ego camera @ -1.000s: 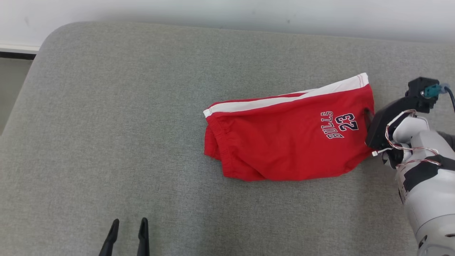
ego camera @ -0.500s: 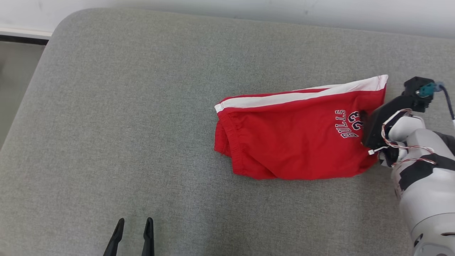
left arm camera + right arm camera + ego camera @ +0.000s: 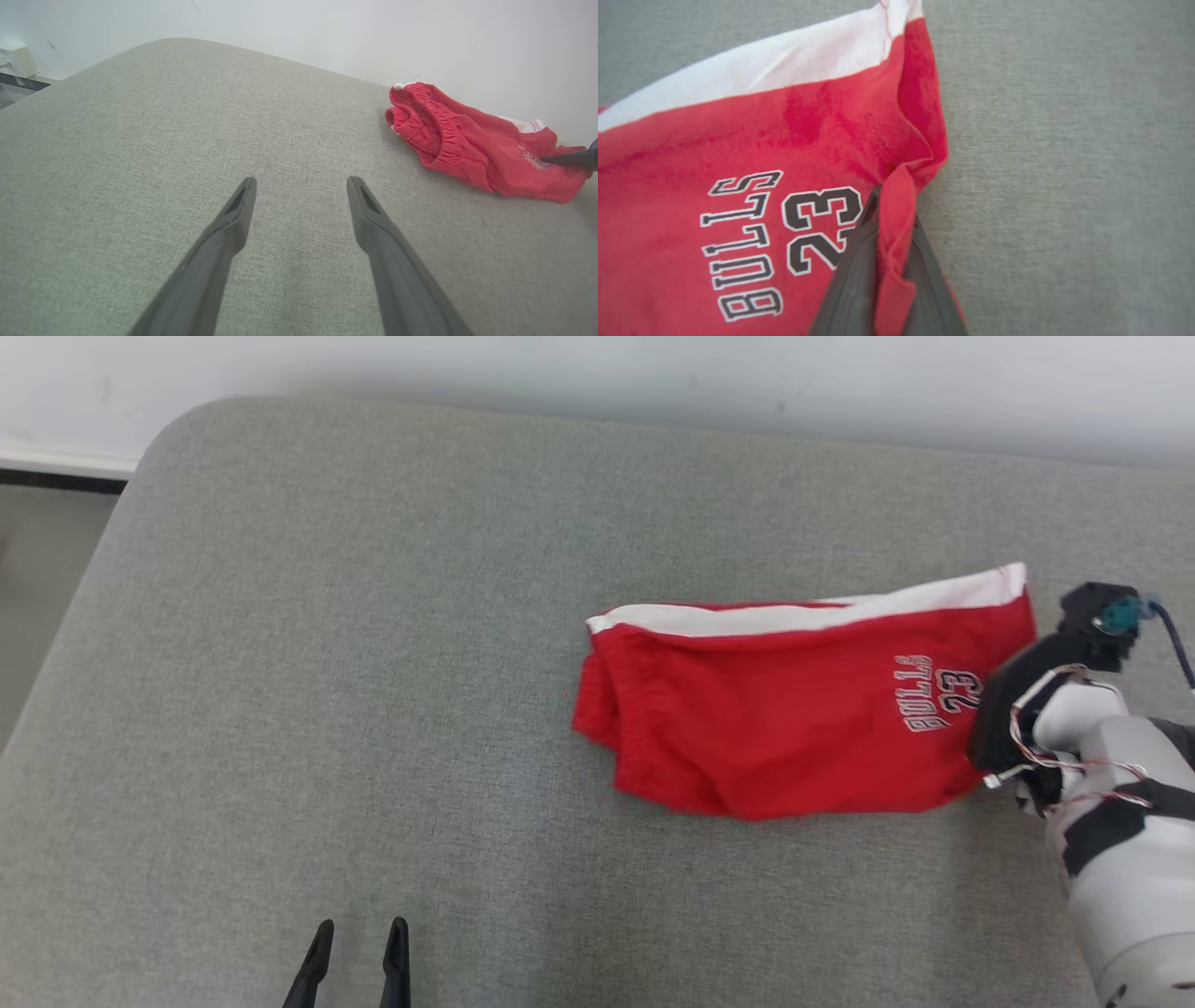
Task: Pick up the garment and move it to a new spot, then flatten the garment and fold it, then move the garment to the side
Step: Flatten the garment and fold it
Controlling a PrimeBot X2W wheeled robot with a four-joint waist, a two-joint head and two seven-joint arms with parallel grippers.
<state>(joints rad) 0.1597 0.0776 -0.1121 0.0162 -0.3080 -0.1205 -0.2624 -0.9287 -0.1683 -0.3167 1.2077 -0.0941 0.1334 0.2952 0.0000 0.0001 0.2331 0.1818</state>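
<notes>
Now your right gripper (image 3: 893, 205) pinches an edge fold of the red garment (image 3: 775, 709), perhaps one layer only; your left gripper (image 3: 301, 186) gapes wide, garment well off its right.

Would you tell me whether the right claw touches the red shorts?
Touching. The right wrist view shows the right claw shut on a fold of the red shorts.

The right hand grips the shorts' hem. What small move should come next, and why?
Probably a short lift of the right hand, raising the red shorts off the grey cushion: it is shut on a hem fold beside the 23 print.
</notes>
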